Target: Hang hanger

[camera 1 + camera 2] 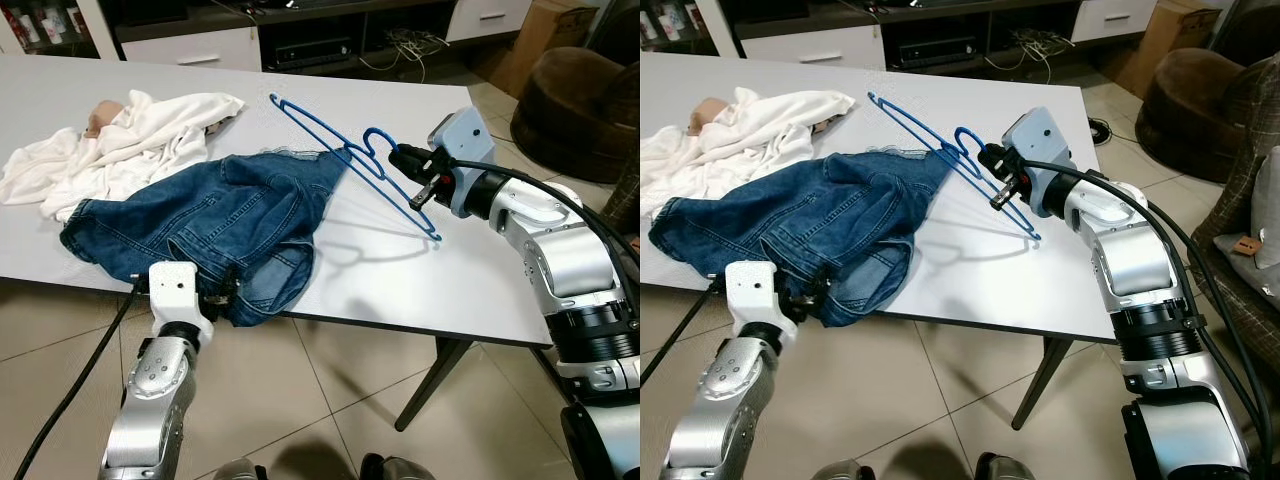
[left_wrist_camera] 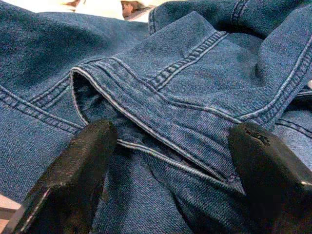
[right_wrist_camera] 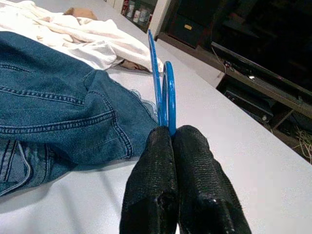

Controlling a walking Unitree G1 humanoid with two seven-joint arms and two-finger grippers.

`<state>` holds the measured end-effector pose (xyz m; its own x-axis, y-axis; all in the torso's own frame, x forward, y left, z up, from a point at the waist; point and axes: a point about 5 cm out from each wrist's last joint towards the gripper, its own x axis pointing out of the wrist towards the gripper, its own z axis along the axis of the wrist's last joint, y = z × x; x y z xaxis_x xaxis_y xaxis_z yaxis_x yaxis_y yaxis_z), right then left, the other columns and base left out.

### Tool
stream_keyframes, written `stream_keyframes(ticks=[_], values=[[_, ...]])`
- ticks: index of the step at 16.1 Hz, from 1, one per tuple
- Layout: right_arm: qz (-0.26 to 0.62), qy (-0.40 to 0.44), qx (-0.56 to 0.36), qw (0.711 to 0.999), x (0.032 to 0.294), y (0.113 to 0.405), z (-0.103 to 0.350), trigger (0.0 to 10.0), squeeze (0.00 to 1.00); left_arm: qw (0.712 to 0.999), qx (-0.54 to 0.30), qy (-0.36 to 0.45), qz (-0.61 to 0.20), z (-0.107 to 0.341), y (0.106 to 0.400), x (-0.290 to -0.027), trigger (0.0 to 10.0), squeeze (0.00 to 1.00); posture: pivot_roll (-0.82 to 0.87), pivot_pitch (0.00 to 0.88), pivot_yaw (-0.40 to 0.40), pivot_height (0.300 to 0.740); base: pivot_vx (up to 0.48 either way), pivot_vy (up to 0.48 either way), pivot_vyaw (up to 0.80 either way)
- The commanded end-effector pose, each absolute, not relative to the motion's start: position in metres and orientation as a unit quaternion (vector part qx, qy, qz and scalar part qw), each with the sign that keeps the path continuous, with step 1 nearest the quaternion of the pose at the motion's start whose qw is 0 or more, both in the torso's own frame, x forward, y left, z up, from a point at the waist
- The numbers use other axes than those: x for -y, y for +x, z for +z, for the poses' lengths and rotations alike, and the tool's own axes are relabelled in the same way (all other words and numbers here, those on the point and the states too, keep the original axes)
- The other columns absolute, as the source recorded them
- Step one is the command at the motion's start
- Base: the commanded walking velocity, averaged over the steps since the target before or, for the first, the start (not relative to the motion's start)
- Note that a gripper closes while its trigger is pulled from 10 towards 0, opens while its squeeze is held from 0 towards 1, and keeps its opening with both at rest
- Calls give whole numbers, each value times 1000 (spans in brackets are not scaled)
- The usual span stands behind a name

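A blue wire hanger is lifted at a slant over the white table, its far end near the jacket's collar. My right gripper is shut on the tip of the hanger's hook, at the table's right side. A blue denim jacket lies crumpled on the table, its hem hanging over the front edge. My left gripper is at that hem, open, one finger on each side of a stitched denim fold.
A white garment lies bunched at the table's left, touching the jacket. A brown armchair and a cardboard box stand to the right. A low cabinet with cables runs behind the table. Tiled floor lies below.
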<state>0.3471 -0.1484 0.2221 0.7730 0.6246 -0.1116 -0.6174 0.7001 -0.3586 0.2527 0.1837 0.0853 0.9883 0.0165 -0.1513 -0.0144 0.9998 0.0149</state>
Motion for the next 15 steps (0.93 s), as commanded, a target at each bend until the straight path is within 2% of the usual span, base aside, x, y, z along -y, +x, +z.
stream_keyframes(ticks=[1,5,12,15], values=[[332,-189,14,924,148,348,224,10000,0,996,-87,8,6,81,253,-182,10000,0,-37,34,18,740,0,0,0],[334,-189,17,923,146,348,225,10000,0,996,-85,10,8,85,258,-182,10000,0,-37,32,19,740,0,0,0],[330,-191,18,924,149,348,226,10000,0,997,-69,9,19,107,244,-183,10000,0,-30,34,18,740,0,0,0],[333,-190,18,923,147,349,225,10000,0,996,-92,10,20,103,237,-183,10000,0,-22,34,17,740,0,0,0]])
